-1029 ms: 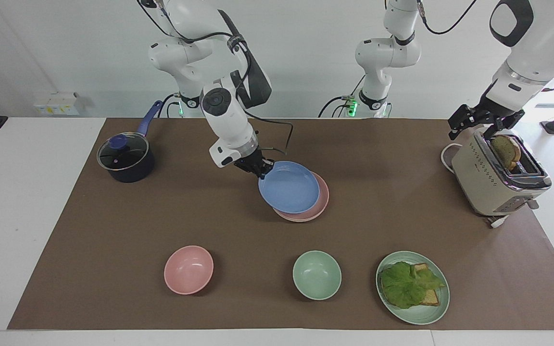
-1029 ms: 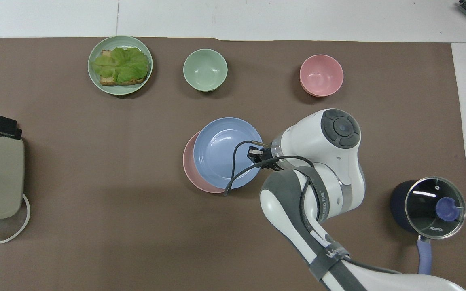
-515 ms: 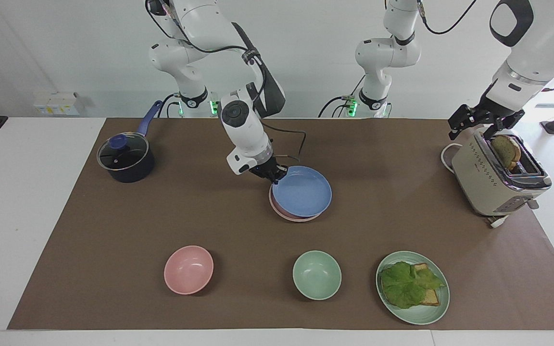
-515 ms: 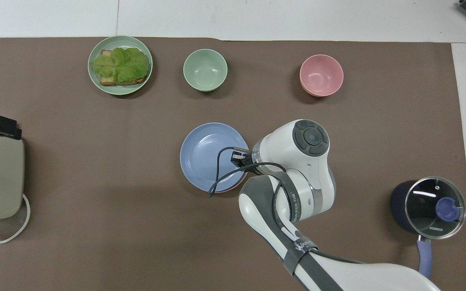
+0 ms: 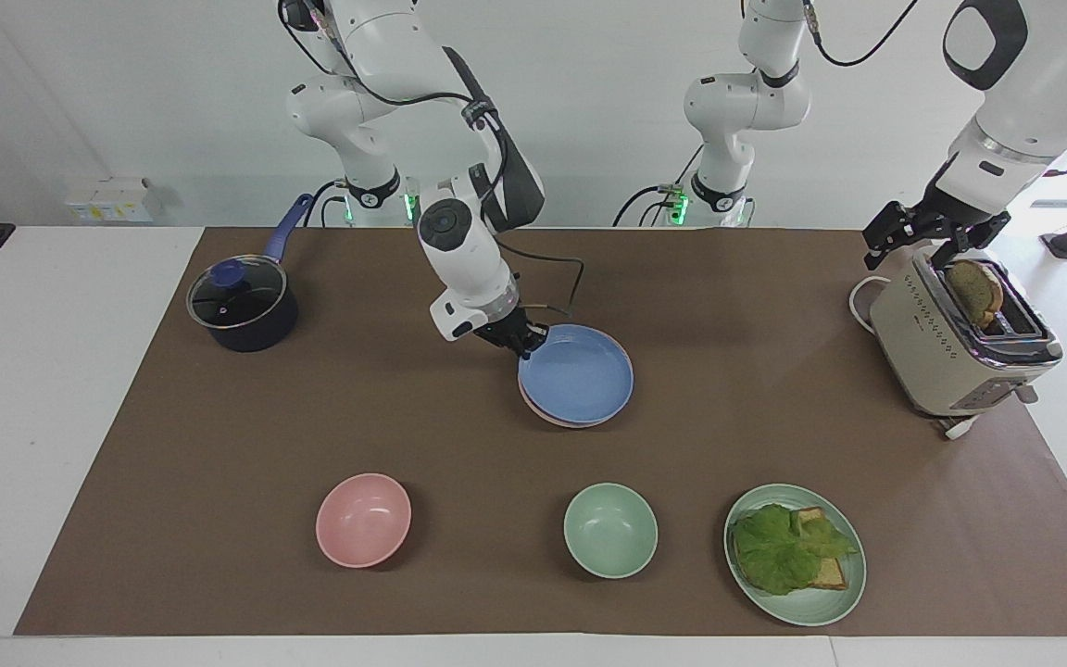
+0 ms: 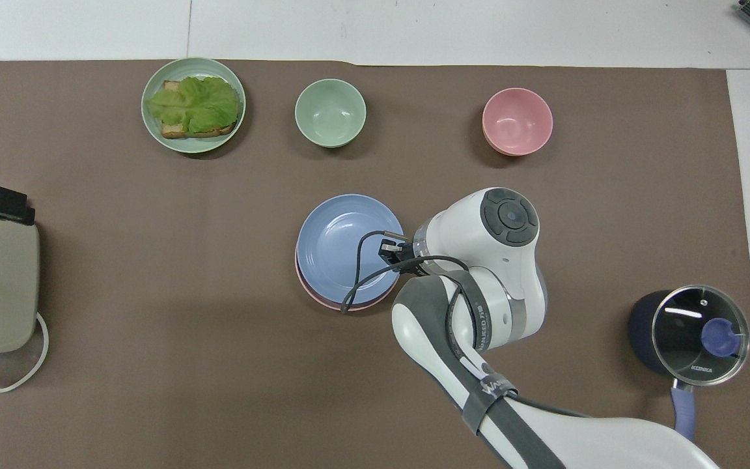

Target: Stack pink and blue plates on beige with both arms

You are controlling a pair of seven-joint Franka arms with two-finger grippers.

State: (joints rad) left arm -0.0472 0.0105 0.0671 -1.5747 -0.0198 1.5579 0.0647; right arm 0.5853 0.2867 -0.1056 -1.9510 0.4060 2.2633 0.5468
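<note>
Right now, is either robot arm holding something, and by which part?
The right tool pinches the round matte blue plate by its rim nearest the robots. The left tool, over the toaster, holds nothing.

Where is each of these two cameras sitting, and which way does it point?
Facing view: high across the table, looking at the robots; both arms show, right end effector at the blue plate, left end effector over the toaster.
Overhead view: above the robots' end, looking steeply down; only the right arm and the left end effector's edge show.
Shared: the plates, bowls, pot, toaster.
</note>
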